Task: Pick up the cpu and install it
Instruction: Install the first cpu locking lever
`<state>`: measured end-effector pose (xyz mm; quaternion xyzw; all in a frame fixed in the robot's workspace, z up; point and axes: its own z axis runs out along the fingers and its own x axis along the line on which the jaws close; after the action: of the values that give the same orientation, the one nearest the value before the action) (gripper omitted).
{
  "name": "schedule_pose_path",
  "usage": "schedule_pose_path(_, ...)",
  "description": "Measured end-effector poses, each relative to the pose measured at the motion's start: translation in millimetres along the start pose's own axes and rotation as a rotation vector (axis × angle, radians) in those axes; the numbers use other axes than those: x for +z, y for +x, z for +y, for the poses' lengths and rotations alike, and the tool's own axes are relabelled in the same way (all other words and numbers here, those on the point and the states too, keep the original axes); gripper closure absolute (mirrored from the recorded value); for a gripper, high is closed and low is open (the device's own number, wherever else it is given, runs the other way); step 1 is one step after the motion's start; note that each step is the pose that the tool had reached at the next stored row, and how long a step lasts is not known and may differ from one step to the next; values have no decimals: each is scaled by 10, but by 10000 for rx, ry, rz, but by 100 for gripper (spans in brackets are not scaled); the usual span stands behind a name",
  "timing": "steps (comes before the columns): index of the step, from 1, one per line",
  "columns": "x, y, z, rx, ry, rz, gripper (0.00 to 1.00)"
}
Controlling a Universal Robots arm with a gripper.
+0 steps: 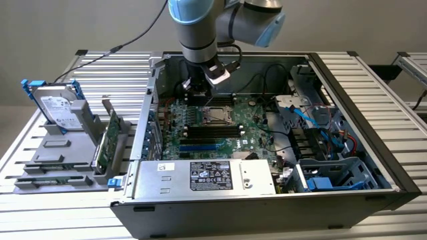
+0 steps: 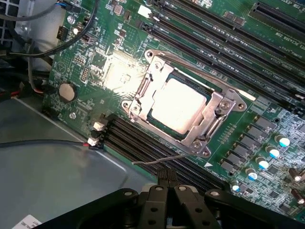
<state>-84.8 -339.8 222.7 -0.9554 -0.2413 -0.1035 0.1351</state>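
The small flat square cpu with a plain silver-grey metal top (image 2: pixel 180 105) is being seen seated in the metal-framed socket (image 2: pixel 215 109) of the green motherboard (image 2: pixel 267 100), with the socket's frame lying around its edges and a thin wire lever (image 2: pixel 159 161) lying beside the frame. In the exterior view the same cpu (image 1: pixel 217 113) is being shown near the middle of the board, inside the open black computer case (image 1: pixel 373 145) that is being carried by the slatted metal tabletop (image 1: pixel 400 100). The black gripper (image 2: pixel 167 188) is being held just above the board, beside the black memory slots (image 2: pixel 143 145) next to the socket; its jaws are being pressed together with nothing pinched between them, and no contact with the cpu is being made. In the exterior view the grey and blue robot arm (image 1: pixel 200 25) is being reached down into the far part of the case, with the gripper (image 1: pixel 198 92) being held just beyond the socket. A big silver box with a black sticker (image 1: pixel 207 176) is being seen at the near side of the case. On the exterior view's left, outside the case, a silver labelled hard drive with a blue bracket (image 1: pixel 57 107) is being kept upright in a grey holder (image 1: pixel 60 150), with a green card (image 1: pixel 110 137) standing beside it.
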Motion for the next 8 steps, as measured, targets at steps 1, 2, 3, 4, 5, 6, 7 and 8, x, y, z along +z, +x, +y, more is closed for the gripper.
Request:
schedule_pose_path(1,-2,-13,-7,9,-3,2,89)
schedule_pose_path(2,-4,-17,-9,21,-6,4,89)
schedule_pose_path(3,-5,-19,-5,38,-7,1,89)
schedule_pose_path(4,-7,-21,0,61,-9,-2,89)
schedule_pose_path(5,-10,-26,7,84,-7,-10,89)
schedule_pose_path(6,-13,-30,16,102,-5,-20,89)
schedule_pose_path(7,-16,-33,23,117,-3,-28,89)
schedule_pose_path(8,-17,-36,27,130,-2,-32,89)
